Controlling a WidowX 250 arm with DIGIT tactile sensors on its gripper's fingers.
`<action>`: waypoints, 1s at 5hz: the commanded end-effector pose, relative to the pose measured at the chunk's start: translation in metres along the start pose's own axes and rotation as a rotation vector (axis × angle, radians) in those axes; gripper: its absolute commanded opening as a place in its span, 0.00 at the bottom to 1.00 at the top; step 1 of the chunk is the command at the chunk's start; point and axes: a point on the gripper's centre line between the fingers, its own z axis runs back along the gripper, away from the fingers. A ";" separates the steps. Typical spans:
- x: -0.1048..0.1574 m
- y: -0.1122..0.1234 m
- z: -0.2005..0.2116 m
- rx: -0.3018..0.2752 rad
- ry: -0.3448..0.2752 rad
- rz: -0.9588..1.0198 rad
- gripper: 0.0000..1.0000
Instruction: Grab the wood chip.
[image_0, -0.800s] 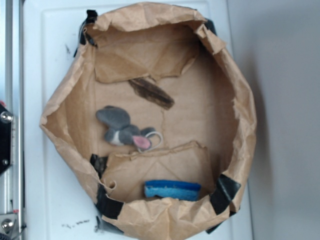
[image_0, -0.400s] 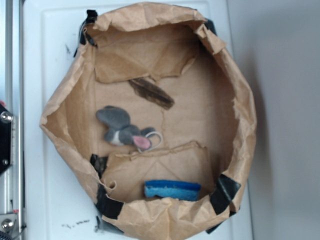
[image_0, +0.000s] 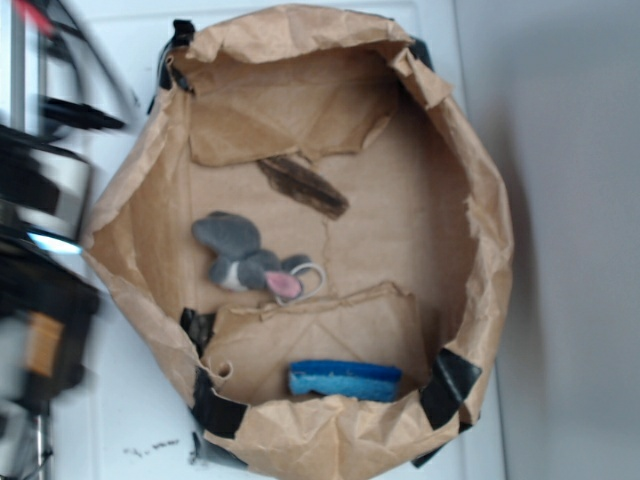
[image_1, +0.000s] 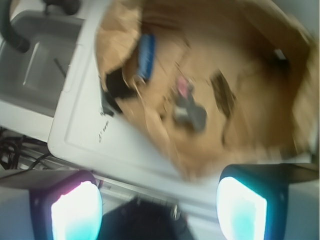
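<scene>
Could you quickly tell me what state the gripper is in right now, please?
Gripper: open and empty, outside the paper bag; the wood chip lies untouched inside.

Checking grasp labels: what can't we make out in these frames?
- Gripper: exterior view shows only motion-blurred arm at the left edge.
- Wood chip: its upper end lies under a paper flap; wrist view smears it.
- Blue sponge: lower edge hidden behind the bag wall.

Grey plush mouse (image_0: 247, 260) mid-bag; blue sponge (image_0: 345, 380) against paper bag (image_0: 490, 250) wall
</scene>
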 end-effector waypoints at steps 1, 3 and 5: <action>0.046 0.048 -0.037 0.043 -0.116 -0.175 1.00; 0.071 0.078 -0.063 0.204 -0.132 -0.188 1.00; 0.071 0.078 -0.063 0.204 -0.132 -0.188 1.00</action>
